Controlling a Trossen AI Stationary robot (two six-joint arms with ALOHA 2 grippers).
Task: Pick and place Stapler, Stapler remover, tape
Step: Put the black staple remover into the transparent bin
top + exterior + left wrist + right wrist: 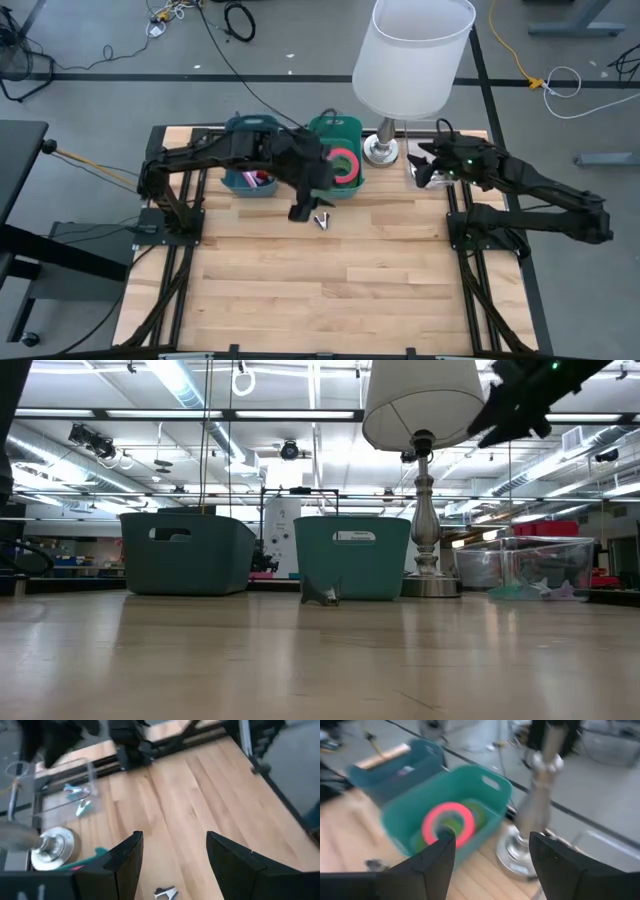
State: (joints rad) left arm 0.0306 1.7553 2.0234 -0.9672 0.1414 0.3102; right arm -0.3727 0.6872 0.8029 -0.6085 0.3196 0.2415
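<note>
A small metal staple remover (322,218) lies on the wooden table in front of the green bin (352,128); the low view shows the remover (322,593) too. A pink tape roll (447,822) rests inside that bin on a green roll. The stapler is partly in view inside the blue bin. My left gripper (300,211) hovers open just left of the remover, which shows low between its fingers in the left wrist view (165,892). My right gripper (420,172) hangs open in the air near the lamp base, with nothing between its fingers (492,840).
A blue bin (250,170) stands left of the green one. A tall lamp (410,55) with a white shade has its metal base (380,150) right of the green bin. A clear tray (540,570) sits at the far right. Bare wood fills the near half.
</note>
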